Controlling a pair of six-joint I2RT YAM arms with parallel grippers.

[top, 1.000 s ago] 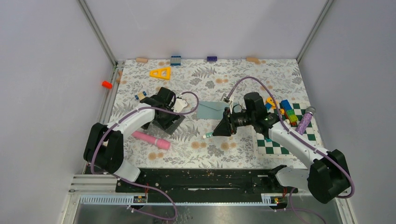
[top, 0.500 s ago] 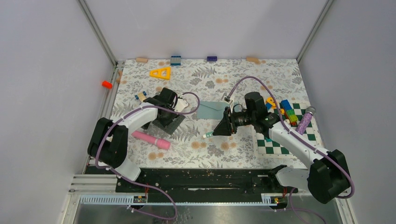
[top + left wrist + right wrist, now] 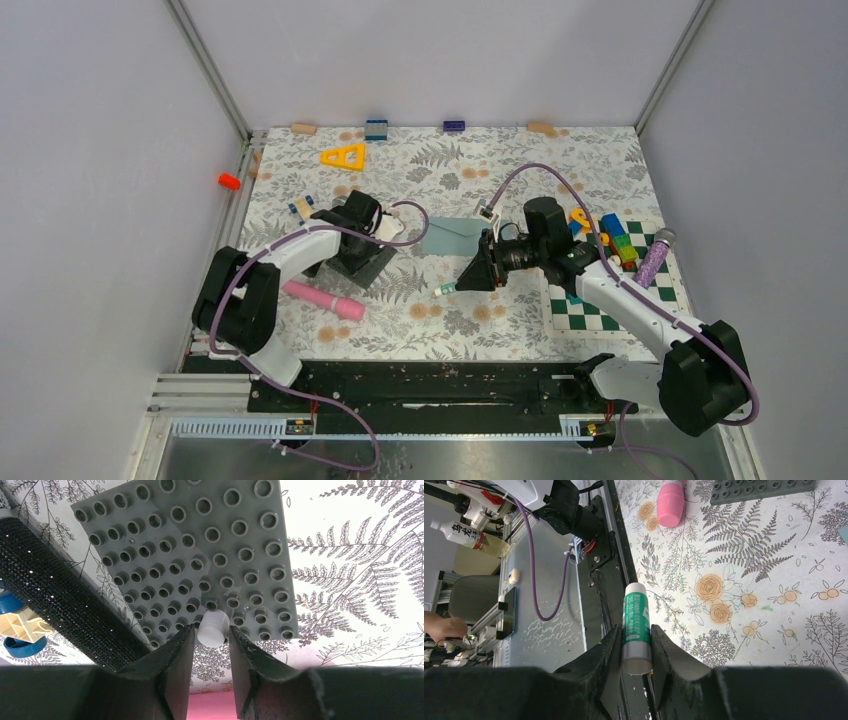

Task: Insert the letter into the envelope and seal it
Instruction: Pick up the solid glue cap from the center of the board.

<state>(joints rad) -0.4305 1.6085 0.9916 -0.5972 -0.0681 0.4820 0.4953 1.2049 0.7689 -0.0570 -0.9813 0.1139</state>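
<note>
The left hand (image 3: 212,633) is narrow, closing around a small white cap (image 3: 214,625) over the grey studded plate (image 3: 150,540). The envelope (image 3: 452,236) lies flat on the table (image 3: 480,160) between the arms. The right hand (image 3: 635,636) clamps a green glue stick (image 3: 636,611). Gluing the flap looks like the step. Hold the cap centred, then draw the stick lightly and squarely along the flap edge. Count: one envelope, one glue stick, one cap, one plate. No letter shows.

One overhead – two close wrist views
</note>
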